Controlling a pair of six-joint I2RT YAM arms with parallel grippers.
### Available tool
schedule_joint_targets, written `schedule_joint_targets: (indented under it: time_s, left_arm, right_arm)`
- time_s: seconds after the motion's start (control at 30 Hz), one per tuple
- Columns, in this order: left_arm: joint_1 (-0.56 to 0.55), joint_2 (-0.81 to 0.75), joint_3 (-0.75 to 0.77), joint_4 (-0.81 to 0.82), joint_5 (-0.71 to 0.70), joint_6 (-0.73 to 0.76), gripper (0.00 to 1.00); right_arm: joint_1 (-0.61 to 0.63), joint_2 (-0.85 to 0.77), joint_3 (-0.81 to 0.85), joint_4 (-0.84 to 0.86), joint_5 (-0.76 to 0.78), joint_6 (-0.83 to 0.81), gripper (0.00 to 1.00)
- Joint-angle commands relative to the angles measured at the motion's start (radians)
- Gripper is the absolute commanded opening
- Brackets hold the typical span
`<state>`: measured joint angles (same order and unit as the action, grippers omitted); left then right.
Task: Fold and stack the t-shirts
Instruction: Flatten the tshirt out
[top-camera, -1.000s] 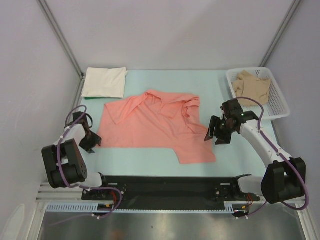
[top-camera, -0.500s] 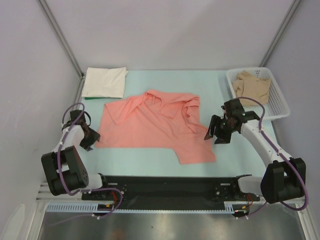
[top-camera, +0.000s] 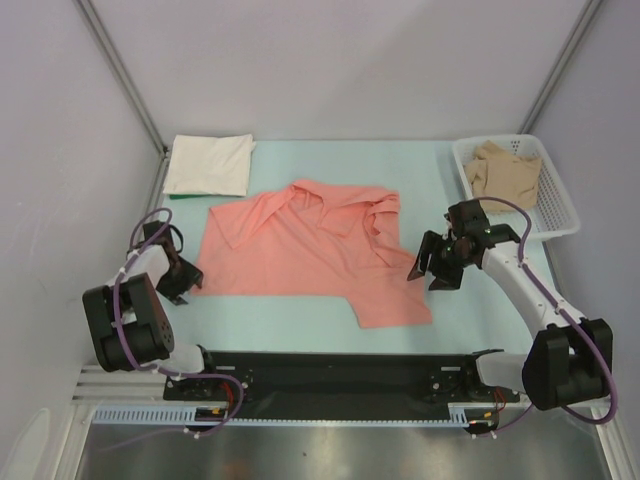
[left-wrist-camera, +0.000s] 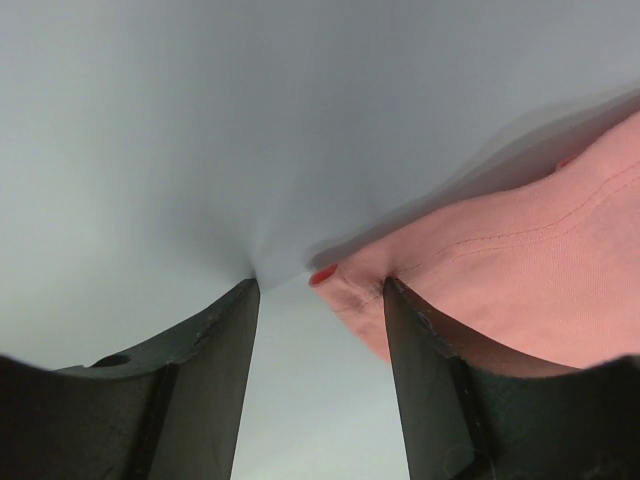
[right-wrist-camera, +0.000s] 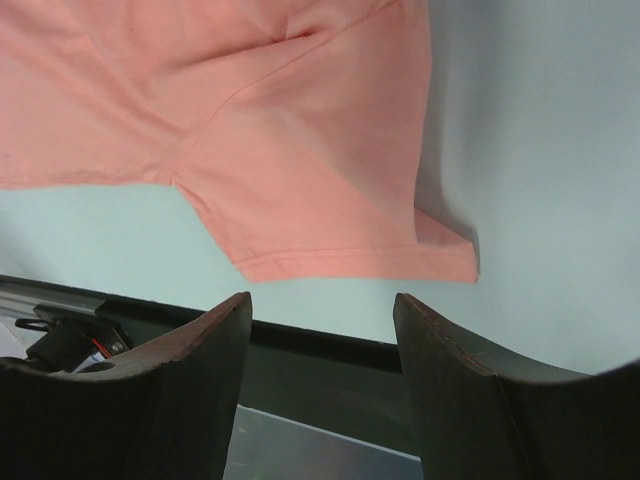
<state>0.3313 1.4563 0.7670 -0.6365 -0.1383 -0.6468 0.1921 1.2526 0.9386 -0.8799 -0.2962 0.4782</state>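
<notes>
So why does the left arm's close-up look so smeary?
Left wrist view: the pink shirt probably sits very close to the lens, its far edge blurred, a soft shadow beside it. Right wrist view: hem stitching sharp. Top view: even light, faint shadows.

Legible markings: none found in any of the three views. The salmon-pink t-shirt (top-camera: 300, 250), the cream-white t-shirt (top-camera: 210, 165), the tan-beige t-shirt (top-camera: 505, 170) and the white mesh basket (top-camera: 563, 203) show plain surfaces with no readable text, label, brand, number or sign
</notes>
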Motion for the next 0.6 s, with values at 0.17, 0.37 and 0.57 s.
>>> schedule_joint_targets:
  time_s: [0.17, 0.37, 0.57]
  left_arm:
    - [0.018, -0.022, 0.015, 0.029, 0.011, 0.068, 0.6]
    - [0.02, 0.032, 0.029, 0.02, 0.02, 0.065, 0.56]
    - [0.032, 0.035, 0.015, 0.009, 0.022, 0.047, 0.41]
  right_arm:
    - [0.02, -0.05, -0.032, 0.024, 0.006, 0.054, 0.66]
    - [0.029, -0.059, -0.054, 0.007, 0.017, 0.085, 0.66]
    - [0.02, -0.009, -0.047, -0.077, 0.12, 0.132, 0.64]
